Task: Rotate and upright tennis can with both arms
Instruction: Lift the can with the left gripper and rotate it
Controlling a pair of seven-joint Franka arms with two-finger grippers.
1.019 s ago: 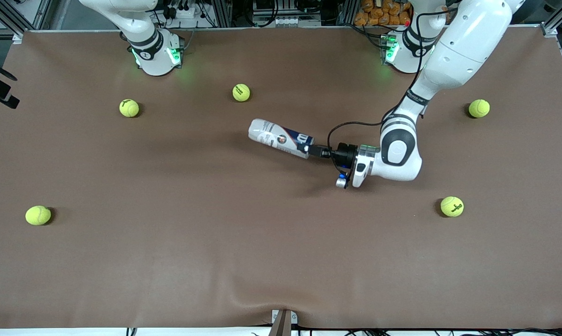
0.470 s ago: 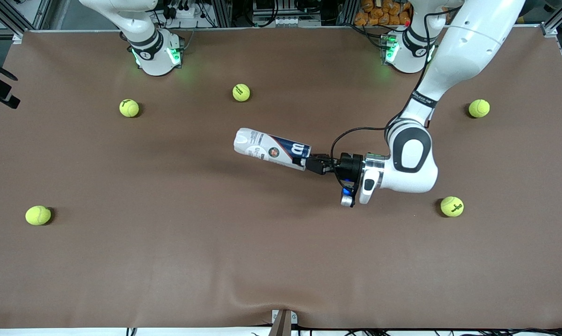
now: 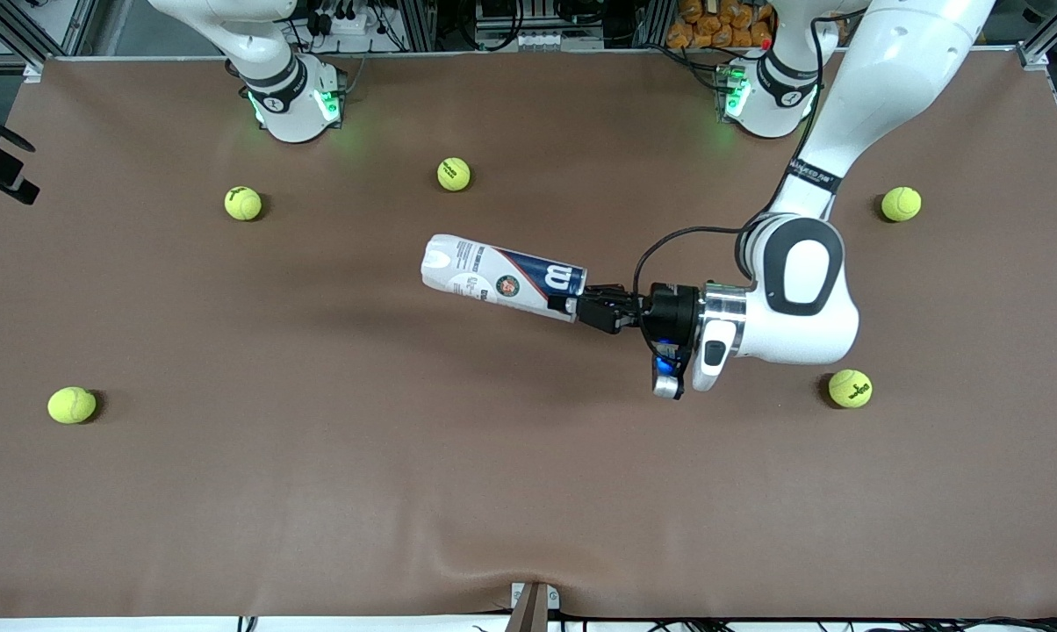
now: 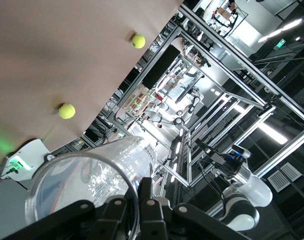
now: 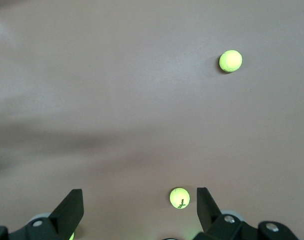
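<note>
The tennis can (image 3: 502, 279), a clear cylinder with a white and navy label, hangs tilted over the middle of the table. My left gripper (image 3: 574, 307) is shut on its open rim at the navy end. The white end points toward the right arm's end of the table. In the left wrist view the can (image 4: 86, 182) fills the foreground, and the left gripper (image 4: 136, 192) pinches its wall, one finger inside and one outside. My right gripper (image 5: 139, 207) is open and empty, high over the brown table, where the right arm waits. It shows at the left edge of the front view.
Several yellow-green tennis balls lie scattered on the brown table (image 3: 528, 491): one (image 3: 454, 174) between the bases, one (image 3: 850, 388) beside the left arm's wrist, one (image 3: 72, 405) toward the right arm's end. A ball (image 5: 180, 198) lies below the right gripper.
The left arm has lifted the can higher off the table. Its white end has swung toward the right arm's end, and the wrist has shifted lower in the front view. The right arm has not moved.
</note>
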